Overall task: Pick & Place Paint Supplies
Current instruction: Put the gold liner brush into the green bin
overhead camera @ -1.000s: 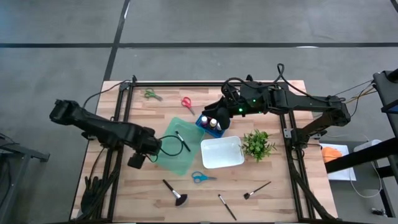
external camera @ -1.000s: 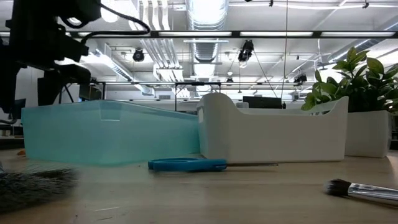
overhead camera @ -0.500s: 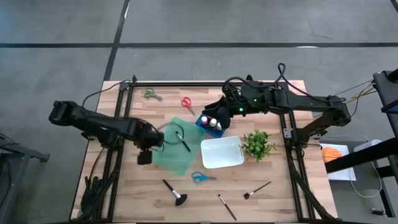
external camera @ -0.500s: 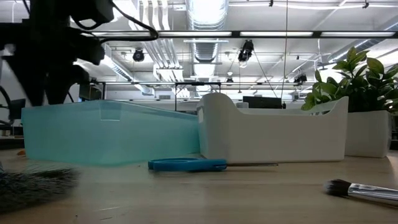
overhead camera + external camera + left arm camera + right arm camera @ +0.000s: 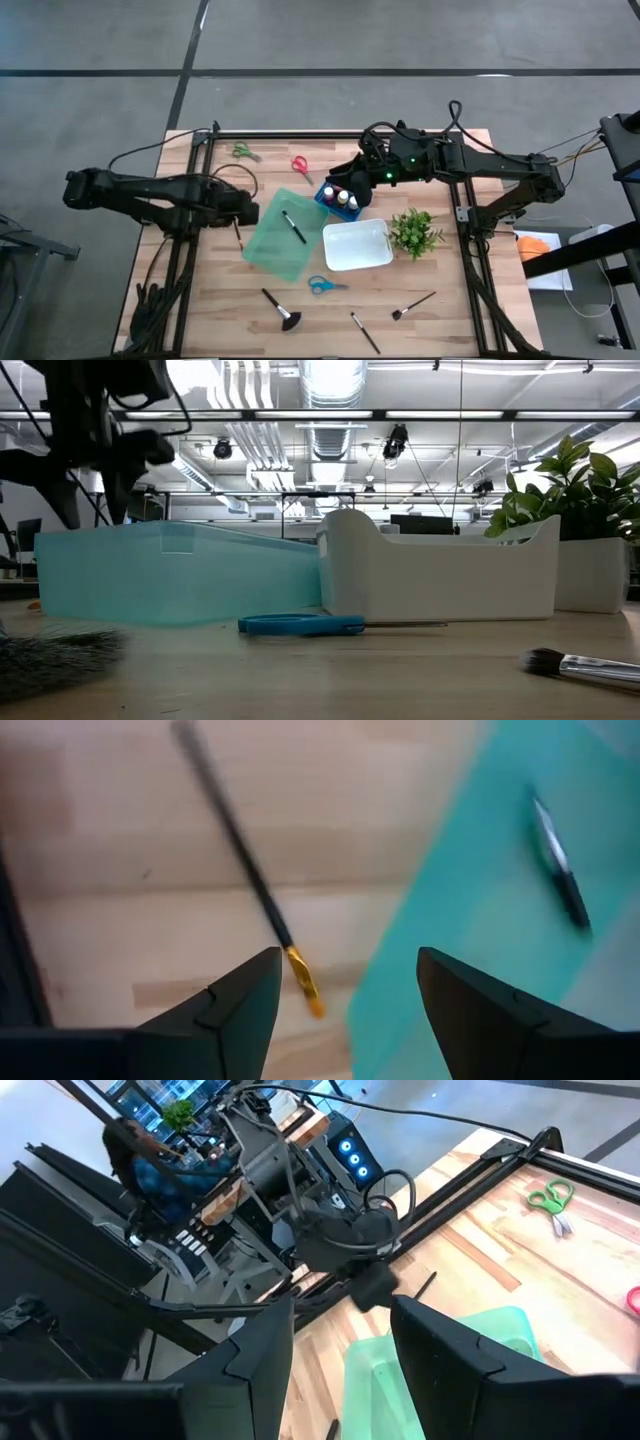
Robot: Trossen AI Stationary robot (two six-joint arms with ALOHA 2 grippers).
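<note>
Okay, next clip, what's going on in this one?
A two-arm robot is sorting paint supplies into trays. The left gripper hovers with open jaws over a slim brush lying on the wood beside the teal tray, which already holds one brush. The right gripper sits above the paint bottles, holding nothing visible. The white tray looks empty; the blue scissors, red scissors, green scissors and three more brushes lie loose.
</note>
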